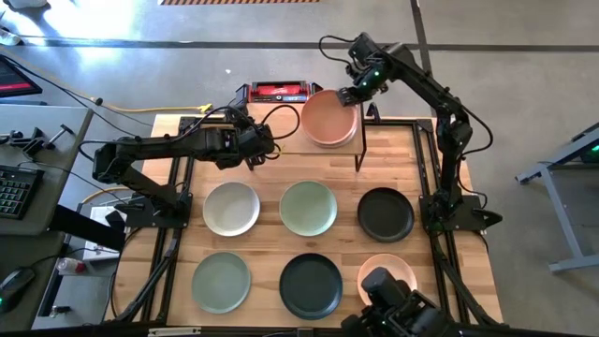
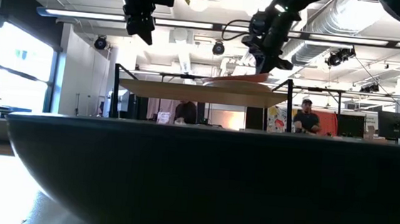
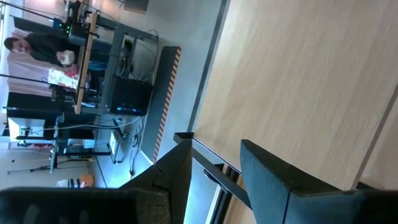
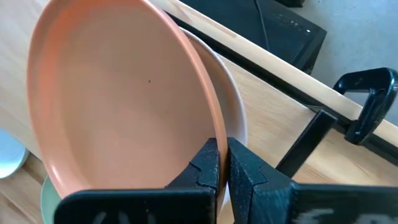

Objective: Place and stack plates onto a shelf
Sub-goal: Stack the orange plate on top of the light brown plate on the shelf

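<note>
A peach plate (image 1: 328,114) hangs tilted over the right part of the shelf (image 1: 281,140), with my right gripper (image 1: 351,94) shut on it. A white plate (image 4: 239,118) lies on the shelf board under it. My left gripper (image 1: 257,145) stands open above the shelf's left part (image 3: 298,81) with nothing between its fingers. On the table in front lie a white plate (image 1: 231,208), two sage green plates (image 1: 308,207) (image 1: 221,281), two black plates (image 1: 385,213) (image 1: 311,285) and another peach plate (image 1: 386,271). My right gripper pinches the peach plate's rim (image 4: 211,124) between its two fingers, one on the plate's inner face and one on its underside. The fingers slant down from above, on the plate's right side. The plate tilts, held side raised (image 2: 258,76); whether its low side touches the white plate, I cannot tell.
A red and black box (image 1: 278,91) sits beyond the table's far edge. A black clamp (image 4: 373,99) grips the table edge near the shelf's black leg (image 1: 358,154). In the low view a black plate (image 2: 201,184) fills the foreground, and people (image 2: 305,119) sit in the room behind.
</note>
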